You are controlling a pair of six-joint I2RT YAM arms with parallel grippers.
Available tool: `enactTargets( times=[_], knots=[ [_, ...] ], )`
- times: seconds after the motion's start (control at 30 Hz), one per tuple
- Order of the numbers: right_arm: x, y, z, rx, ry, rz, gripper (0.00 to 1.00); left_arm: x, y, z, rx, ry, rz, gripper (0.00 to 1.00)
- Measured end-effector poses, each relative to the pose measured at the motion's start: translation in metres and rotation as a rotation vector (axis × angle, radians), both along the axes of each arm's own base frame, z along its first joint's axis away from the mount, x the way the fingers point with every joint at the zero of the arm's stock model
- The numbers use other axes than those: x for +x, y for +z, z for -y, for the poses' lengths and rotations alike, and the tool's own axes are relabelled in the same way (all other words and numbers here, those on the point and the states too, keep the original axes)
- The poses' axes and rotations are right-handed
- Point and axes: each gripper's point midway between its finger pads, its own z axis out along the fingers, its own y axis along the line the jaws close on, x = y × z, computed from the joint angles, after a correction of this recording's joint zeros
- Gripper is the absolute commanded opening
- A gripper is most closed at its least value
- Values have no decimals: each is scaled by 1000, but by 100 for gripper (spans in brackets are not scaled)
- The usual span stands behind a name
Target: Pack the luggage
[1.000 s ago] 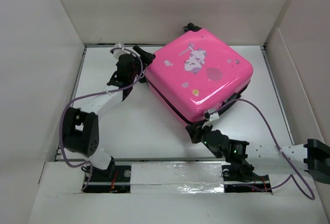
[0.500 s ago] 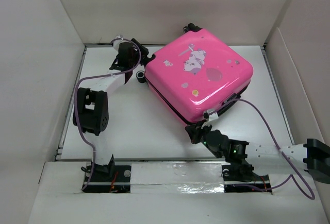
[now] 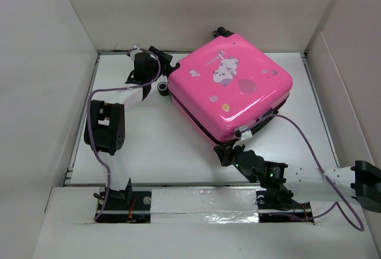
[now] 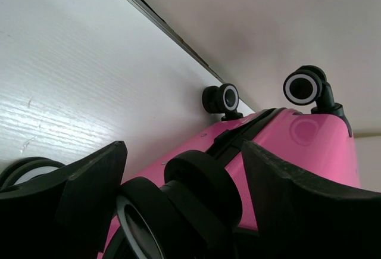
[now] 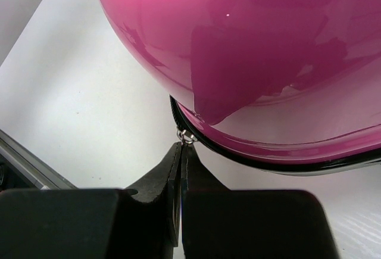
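Looking down on the luggage (image 3: 229, 86): lies shut and flat on the white table (image 3: 155, 140), printed pink shell up, turned cornerwise to the table's edges. Hides its inside behind the closed black zipper trim (image 5: 280, 165), so cannot tell what is packed. Sits toward the back wall (image 3: 196, 9), its far wheel (image 3: 220, 31) close against that wall.

At the luggage's left corner: the left gripper (image 3: 165, 67), released, fingers (image 4: 77, 193) spread wide to either side of a black wheel (image 4: 196, 193); cannot tell whether either finger touches it.

At the luggage's near corner: the right gripper (image 3: 229, 150), clenched tight on the zipper pull (image 5: 187, 137), with only the pull's small metal ring showing just above the fingertips, right under the shell's rounded edge.

Leaves a broad open stretch of table in front of the luggage and to its left, out to the arm bases. Leaves far less behind it, and only a narrower strip between its right corner and the side wall (image 3: 345, 80). Has a purple cable (image 3: 309, 140) looping past its near right side, over to the right arm
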Motion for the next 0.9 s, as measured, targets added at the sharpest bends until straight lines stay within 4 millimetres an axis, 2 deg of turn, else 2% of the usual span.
enactTargets(
  times=[0.17,0.2,0.27,0.3,0.37,0.4,0.43,0.6,0.67,0.9],
  knots=[
    [0,-1,0,-3,1,-1,0,0,1,2,-39,4,5,80],
    [0,-1,0,-3,1,-1,0,0,1,3,-46,5,4,71],
    [0,-1,0,-3,1,-1,0,-1,1,3,-55,10,0,60],
    [0,-1,0,-3,1,-1,0,-1,0,3,-60,11,-4,44],
    [0,-1,0,-6,-2,-1,0,3,2,0,-68,34,12,24],
    [-1,-2,0,-8,1,-3,0,4,4,-1,-82,30,18,6],
    [-1,-2,0,-8,4,-3,0,4,4,-1,-88,31,19,0],
    [-2,1,3,0,16,-9,0,3,3,0,-144,37,70,0],
    [-3,1,8,-3,22,-17,0,-5,2,-3,-163,49,104,0],
    [-7,-9,36,-54,78,-77,0,-66,6,-39,-136,135,197,0]
  ],
)
